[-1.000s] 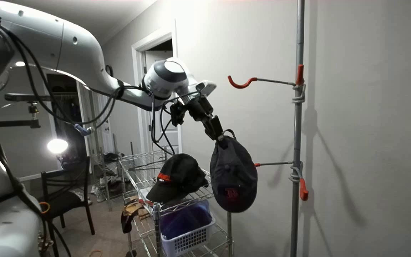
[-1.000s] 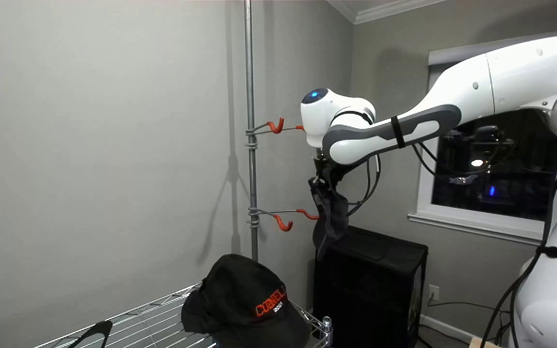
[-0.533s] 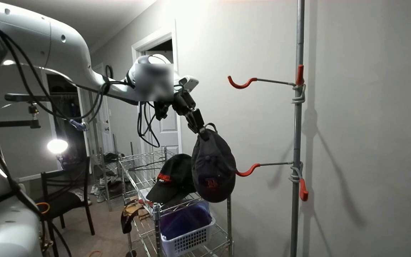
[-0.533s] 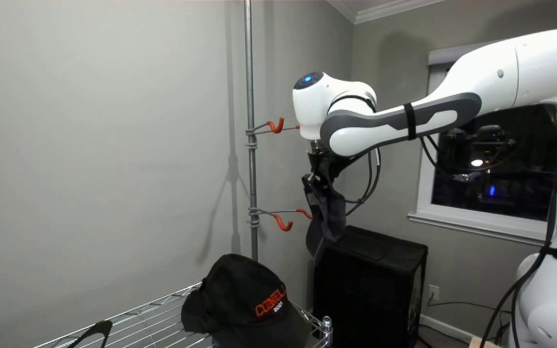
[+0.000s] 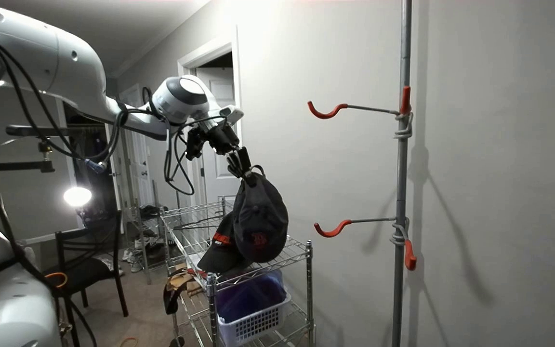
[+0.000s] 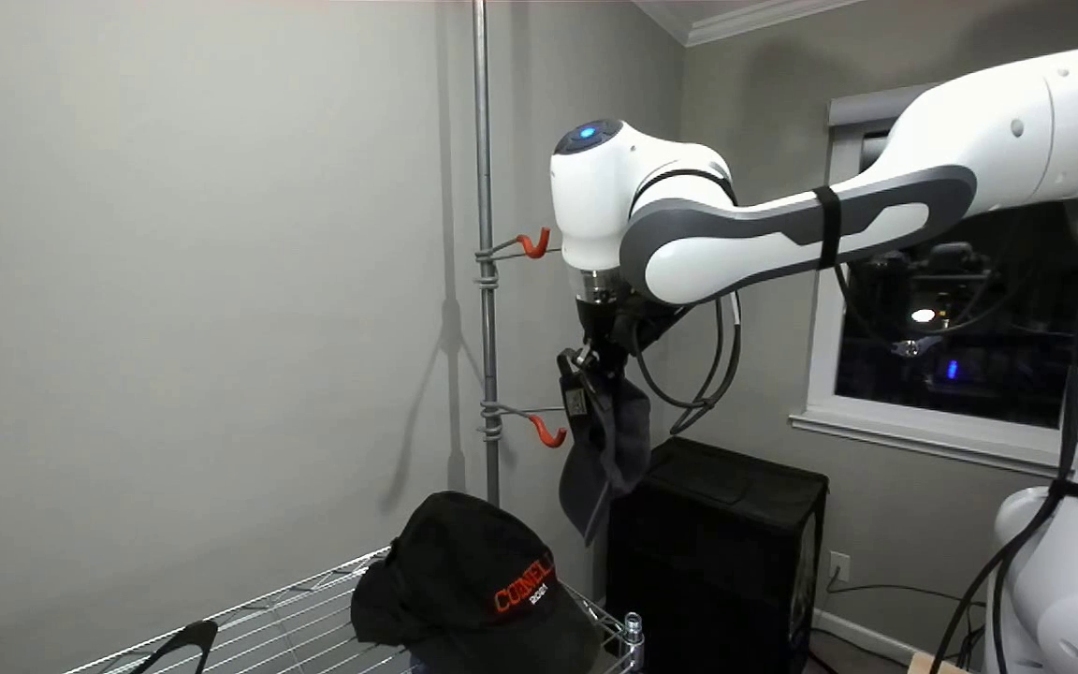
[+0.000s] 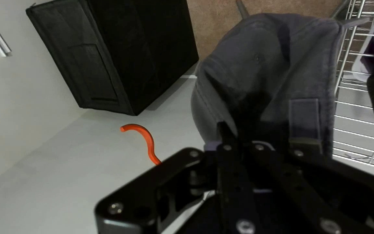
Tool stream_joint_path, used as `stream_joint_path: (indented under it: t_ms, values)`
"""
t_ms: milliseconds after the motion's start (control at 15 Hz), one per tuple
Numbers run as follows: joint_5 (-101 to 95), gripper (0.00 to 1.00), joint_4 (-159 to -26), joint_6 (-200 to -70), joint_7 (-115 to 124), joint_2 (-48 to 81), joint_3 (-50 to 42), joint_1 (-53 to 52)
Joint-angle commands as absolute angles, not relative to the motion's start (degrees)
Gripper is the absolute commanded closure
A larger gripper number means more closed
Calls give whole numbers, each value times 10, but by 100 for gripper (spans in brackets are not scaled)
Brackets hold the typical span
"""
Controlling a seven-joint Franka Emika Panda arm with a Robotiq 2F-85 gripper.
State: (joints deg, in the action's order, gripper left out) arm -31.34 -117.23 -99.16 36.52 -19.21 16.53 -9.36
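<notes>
My gripper (image 5: 250,176) is shut on the edge of a dark navy cap (image 5: 261,217) with a red letter. The cap hangs below the fingers, crown and brim downward. It also hangs from the gripper (image 6: 588,359) in an exterior view, where the cap (image 6: 631,435) shows its open side. In the wrist view the fingertips (image 7: 235,136) pinch the band of the cap (image 7: 281,55); the exact contact is dark. A black cap with orange lettering (image 6: 464,562) rests on the wire shelf. The held cap partly covers this black cap (image 5: 220,253) in an exterior view.
A metal pole (image 5: 401,173) carries red-tipped hooks, an upper one (image 5: 326,113) and a lower one (image 5: 333,231). The wire shelf (image 5: 297,250) holds a white basket (image 5: 253,325) lower down. A black fabric box (image 6: 717,543) stands by the wall near a window.
The arm has carried the navy cap away from the pole, leftward in both exterior views, over the shelf in one. The lower red hook is uncovered there. The grip stays shut.
</notes>
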Motion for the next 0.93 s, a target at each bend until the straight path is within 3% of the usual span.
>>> stream_joint_path:
  t_ms: [0, 400, 867]
  values:
    - [-303, 97, -1168, -965, 378, -195, 195, -99]
    - [-316, 97, -1124, -918, 451, -151, 259, -112]
    - [-369, 97, -1041, -896, 566, -14, 304, -156]
